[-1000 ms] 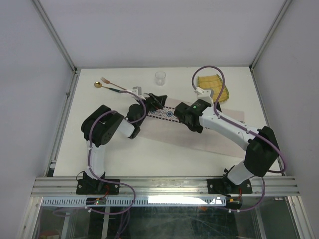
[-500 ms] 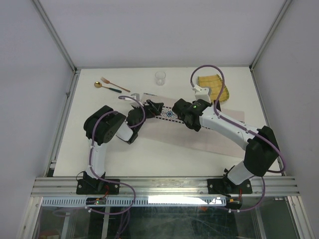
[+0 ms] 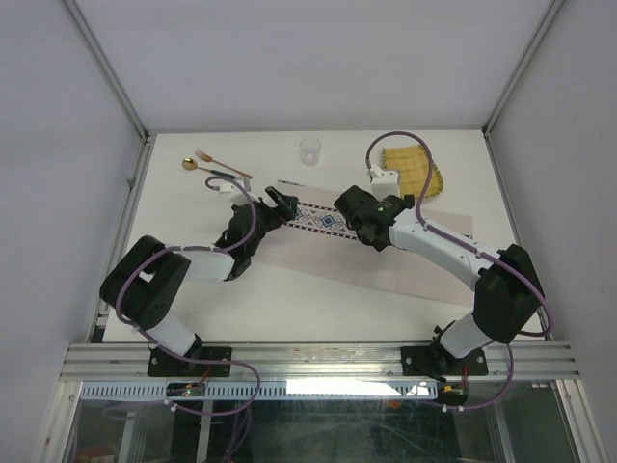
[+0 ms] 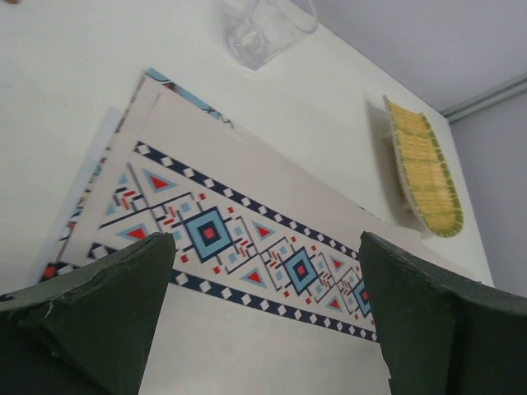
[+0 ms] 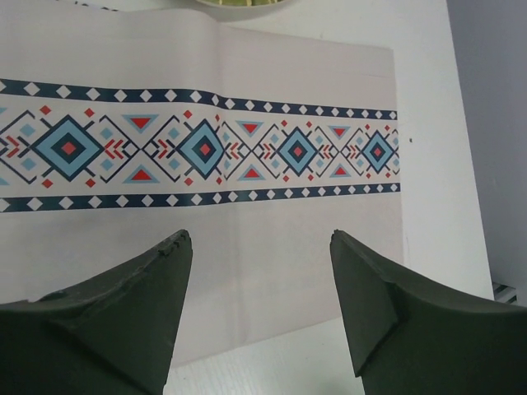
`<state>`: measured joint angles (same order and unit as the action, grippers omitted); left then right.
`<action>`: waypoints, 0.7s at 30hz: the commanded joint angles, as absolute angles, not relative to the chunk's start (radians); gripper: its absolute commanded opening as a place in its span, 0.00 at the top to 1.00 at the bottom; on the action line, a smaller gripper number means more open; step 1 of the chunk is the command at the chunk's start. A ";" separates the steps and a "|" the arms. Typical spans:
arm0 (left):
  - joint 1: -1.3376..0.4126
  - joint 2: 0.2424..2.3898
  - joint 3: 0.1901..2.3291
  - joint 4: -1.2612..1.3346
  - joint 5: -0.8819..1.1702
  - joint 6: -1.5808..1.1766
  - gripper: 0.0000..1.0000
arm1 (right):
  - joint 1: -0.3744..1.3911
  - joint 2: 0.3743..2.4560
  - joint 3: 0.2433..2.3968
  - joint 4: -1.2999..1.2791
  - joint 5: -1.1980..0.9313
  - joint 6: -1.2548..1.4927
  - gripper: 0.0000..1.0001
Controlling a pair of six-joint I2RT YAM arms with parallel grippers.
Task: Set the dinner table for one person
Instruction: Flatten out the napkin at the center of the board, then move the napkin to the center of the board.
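top external: your left arm has swung its elbow out toward the near left corner of the dinner table [image 3: 289, 309]. that is the large flat matte white tabletop with a metal rail; it carries everything, with both arm bases on its near edge. the left gripper [image 3: 280, 204] has slid a little left. it now sits over the left end of the long pale cloth placemat with a blue-red patterned band [image 3: 415, 260]. the right gripper [image 3: 344, 204] has moved left along the band. the placemat lies slanted across the table's middle, its left end toward the far edge and its right end toward the right edge.

left wrist: jaws spread wide, nothing between them, cloth below. a second layer peeks out under the left end, so it looks doubled there; can't tell if it's folded.

right wrist: jaws well apart too, nothing held, flat cloth and its right end under them.

judgement: looks like you've just let the placemat go, so laying it is done or nearly done. the rest isn't placed:
- copper-toned fork, and gold spoon with a dark handle [image 3: 207, 164], near the far left corner
- small clear cup [image 3: 308, 149], at the middle of the far edge
- yellow-green woven dish [image 3: 416, 172], toward the far right corner, just beside the placemat's far side

writing: none readable, no brand or label, only the diamond and triangle pattern.
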<state>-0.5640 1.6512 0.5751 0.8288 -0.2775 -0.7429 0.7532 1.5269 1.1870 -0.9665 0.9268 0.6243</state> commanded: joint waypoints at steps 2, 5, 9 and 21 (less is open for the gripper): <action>-0.571 1.491 0.613 0.307 -0.489 -0.777 0.01 | 0.755 1.528 1.196 -0.893 0.868 0.597 0.29; -0.572 1.394 0.610 0.137 -0.521 -0.866 0.01 | 0.756 1.530 1.195 -0.888 0.865 0.589 0.29; -0.572 1.312 0.608 -0.044 -0.563 -0.948 0.01 | 0.757 1.510 1.183 -0.878 0.864 0.577 0.29; -0.572 1.124 0.525 -0.247 -0.531 -1.082 0.01 | 0.764 1.483 1.132 -0.836 0.829 0.566 0.28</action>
